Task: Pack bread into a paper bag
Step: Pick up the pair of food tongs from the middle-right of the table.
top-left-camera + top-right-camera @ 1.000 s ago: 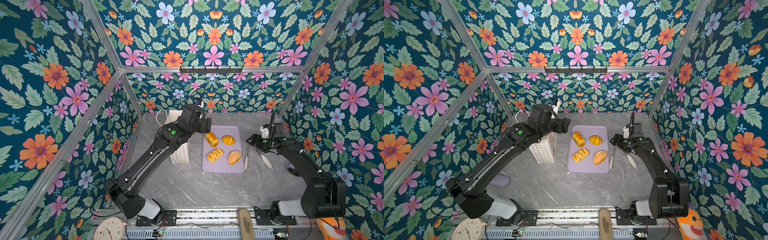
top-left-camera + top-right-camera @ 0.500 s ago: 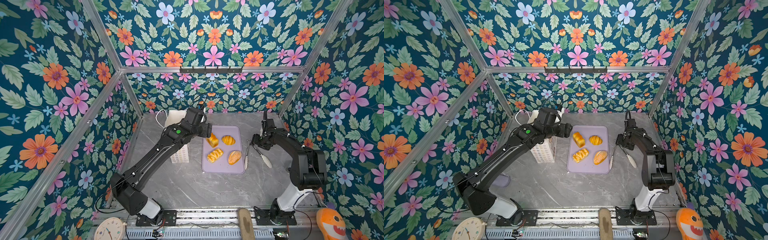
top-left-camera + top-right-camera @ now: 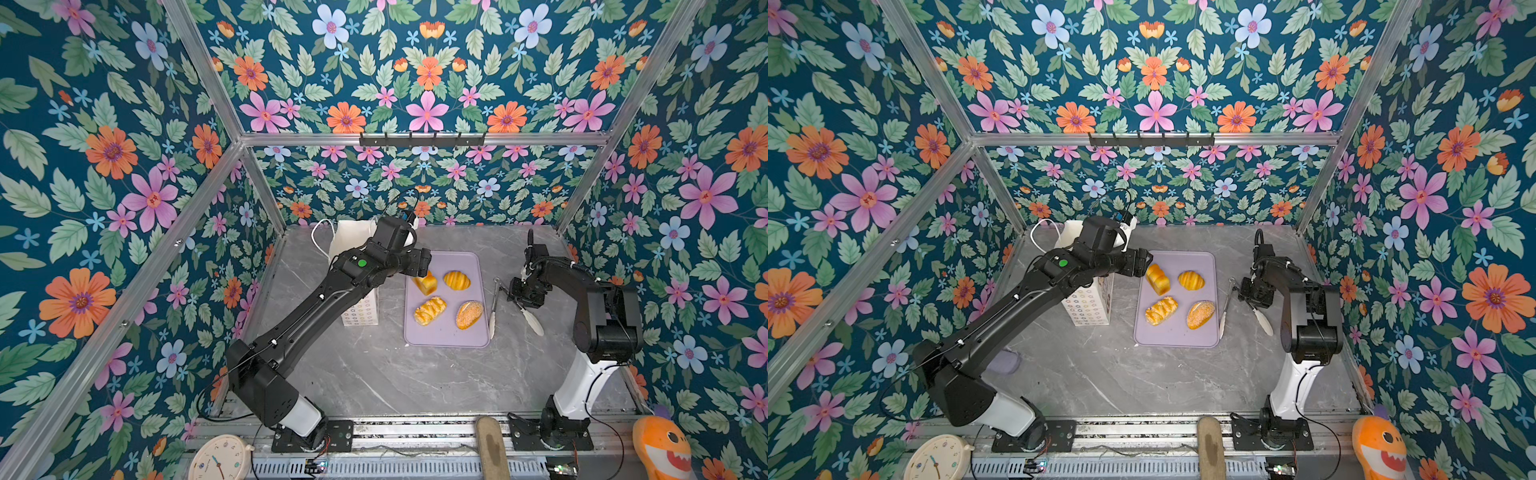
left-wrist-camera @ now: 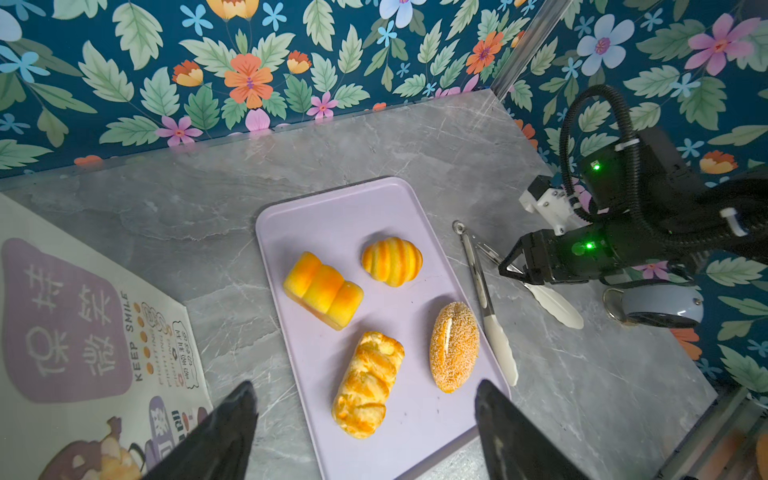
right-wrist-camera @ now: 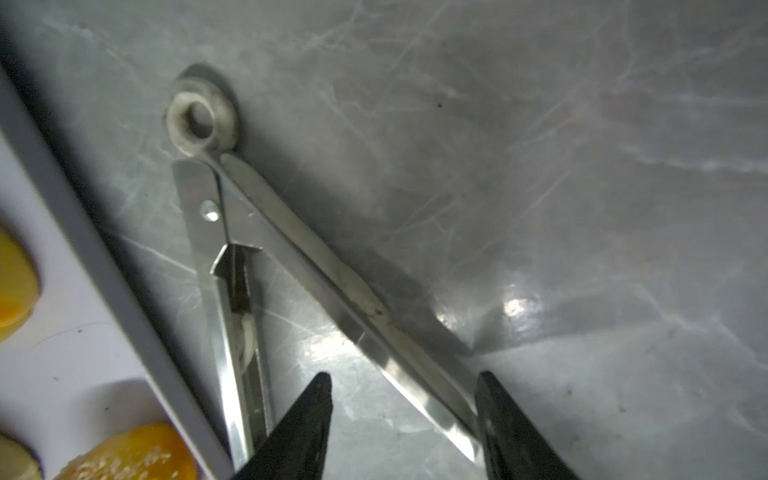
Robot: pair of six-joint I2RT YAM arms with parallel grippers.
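1. Floral wallpaper is covering the walls of the booth, and a grey marbled table [image 3: 374,374] is carrying everything.
2. A lilac tray [image 3: 446,336] is lying mid-table with all four pieces of bread on it: none is sitting in the paper bag [image 3: 361,311], which is standing upright just beside the tray's left edge, partly under the left arm.
3. The left gripper [image 4: 365,383] is hovering above the tray's far left corner with its jaws spread wide and nothing between them.
4. The blocky loaf [image 4: 323,291] is lying almost beneath it, long axis slanting across the tray; the left arm is the nearer one to both loaf and bag.
5. The right gripper [image 5: 402,378] is hanging low over metal tongs [image 5: 332,282] that are lying on the table along the tray's right edge, ring end far, white tips near and splayed.
6. Its jaws are standing partly apart, straddling the tongs' outer arm; a gap is showing, so nothing is clamped yet.
7. Probably the tongs are being picked up first; from them the bread is lying leftward, across the tray rim.
8. The ridged bun [image 4: 392,261] is looking striped and shell-like, the braided roll [image 4: 368,384] glossy and plaited, the seeded roll [image 4: 454,347] oval with a pale slit; all are glowing golden-orange.
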